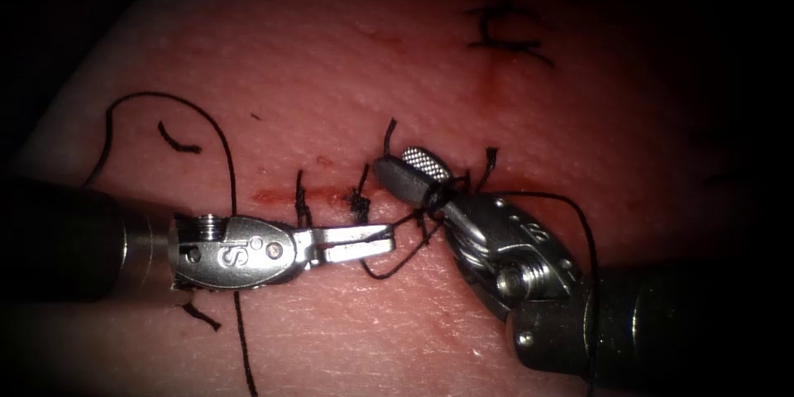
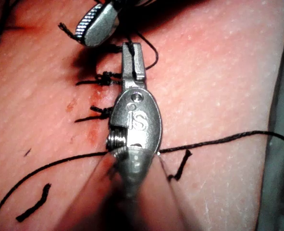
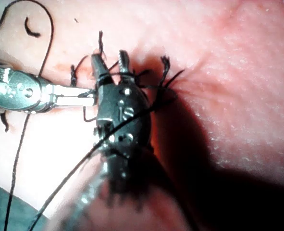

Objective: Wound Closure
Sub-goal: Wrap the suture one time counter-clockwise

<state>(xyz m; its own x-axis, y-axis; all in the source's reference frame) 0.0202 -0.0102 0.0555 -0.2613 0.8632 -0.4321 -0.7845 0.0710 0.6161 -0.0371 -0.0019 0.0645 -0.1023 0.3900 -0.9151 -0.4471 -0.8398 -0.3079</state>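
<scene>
Pink tissue [image 1: 347, 58] carries the cut [image 1: 285, 195] with knotted stitches, just below which the left tool [image 1: 376, 240] has its fingers clenched on the thread [image 1: 397, 260], while the right tool [image 1: 413, 167], fingers parted, straddles thread beside a knot [image 1: 359, 198].

Darkness rings the lit field; grey surface [image 3: 2, 211] beyond.
</scene>
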